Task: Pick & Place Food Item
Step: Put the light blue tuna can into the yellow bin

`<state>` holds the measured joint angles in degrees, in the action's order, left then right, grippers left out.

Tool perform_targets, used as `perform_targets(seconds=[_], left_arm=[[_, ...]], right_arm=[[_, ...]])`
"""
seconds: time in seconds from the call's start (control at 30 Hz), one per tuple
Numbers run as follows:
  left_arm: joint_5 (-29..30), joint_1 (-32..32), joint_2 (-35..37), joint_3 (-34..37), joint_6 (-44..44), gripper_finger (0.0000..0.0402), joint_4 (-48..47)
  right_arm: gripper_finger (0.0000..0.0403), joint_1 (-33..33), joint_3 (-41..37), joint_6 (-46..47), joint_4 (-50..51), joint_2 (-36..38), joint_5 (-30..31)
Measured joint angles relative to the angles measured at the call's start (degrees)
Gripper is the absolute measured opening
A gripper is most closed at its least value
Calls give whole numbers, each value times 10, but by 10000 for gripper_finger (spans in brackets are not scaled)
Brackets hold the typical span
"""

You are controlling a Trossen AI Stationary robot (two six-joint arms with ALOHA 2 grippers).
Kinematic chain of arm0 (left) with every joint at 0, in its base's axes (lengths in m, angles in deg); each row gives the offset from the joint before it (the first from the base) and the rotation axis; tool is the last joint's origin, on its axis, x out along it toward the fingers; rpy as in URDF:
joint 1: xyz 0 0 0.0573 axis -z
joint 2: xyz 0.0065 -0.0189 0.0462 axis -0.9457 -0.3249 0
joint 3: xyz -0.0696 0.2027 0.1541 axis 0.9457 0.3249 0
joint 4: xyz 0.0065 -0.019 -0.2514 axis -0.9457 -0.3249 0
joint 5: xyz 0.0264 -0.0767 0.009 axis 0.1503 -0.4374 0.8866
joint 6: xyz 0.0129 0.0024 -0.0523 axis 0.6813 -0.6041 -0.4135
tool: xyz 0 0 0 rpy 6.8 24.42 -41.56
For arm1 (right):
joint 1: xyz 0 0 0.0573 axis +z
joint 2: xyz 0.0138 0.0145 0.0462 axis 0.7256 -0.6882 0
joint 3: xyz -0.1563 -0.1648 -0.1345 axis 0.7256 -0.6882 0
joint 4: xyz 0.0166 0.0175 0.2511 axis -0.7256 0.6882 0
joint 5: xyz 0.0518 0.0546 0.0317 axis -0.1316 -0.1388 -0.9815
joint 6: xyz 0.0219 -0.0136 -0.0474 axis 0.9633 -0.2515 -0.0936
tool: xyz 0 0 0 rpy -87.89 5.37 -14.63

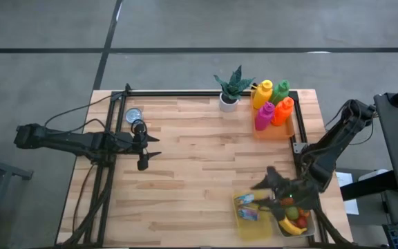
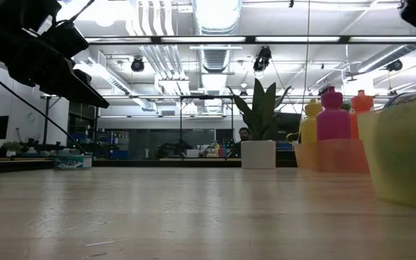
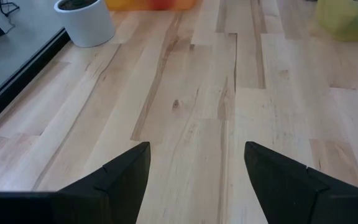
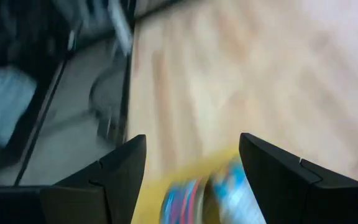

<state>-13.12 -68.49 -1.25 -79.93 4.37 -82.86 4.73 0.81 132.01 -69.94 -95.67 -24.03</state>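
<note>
A yellow bin [image 1: 244,225] stands at the table's near right corner and holds a blue and colourful packet [image 1: 249,211]. Beside it, a second bin [image 1: 311,228] holds a banana [image 1: 292,225], a red fruit and a green one. My right gripper [image 1: 262,181] hovers open just above the yellow bin's far edge with nothing between its fingers. In its wrist view my right gripper [image 4: 192,140] looks down on the packet [image 4: 213,193], blurred. My left gripper [image 1: 156,146] waits open above the table's left part; my left gripper [image 3: 197,149] shows only bare wood between its fingers.
At the far edge a potted plant [image 1: 229,93] stands in a white pot. An orange tray [image 1: 275,130] to its right holds coloured bottles [image 1: 271,104]. A small round tin [image 1: 133,114] lies far left. The table's middle is bare wood [image 1: 206,159].
</note>
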Motion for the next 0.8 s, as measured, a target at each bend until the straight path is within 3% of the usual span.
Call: perform_targets(seconds=[0.2,0.27,0.33,0.47,0.6,0.8], left_arm=[[0,0,0,0,0,263,0],[0,0,0,0,0,263,0],[0,0,0,0,0,263,0],[0,0,0,0,0,263,0],[0,0,0,0,0,263,0],[0,0,0,0,0,263,0]], right_arm=[[254,-1,0,-25,-6,41,265],[254,-2,0,-62,-6,52,306],[254,-6,0,-115,-5,63,296],[254,-36,0,-170,-6,88,214],[254,-100,0,-218,-40,99,111],[254,-206,0,-308,-91,93,21]])
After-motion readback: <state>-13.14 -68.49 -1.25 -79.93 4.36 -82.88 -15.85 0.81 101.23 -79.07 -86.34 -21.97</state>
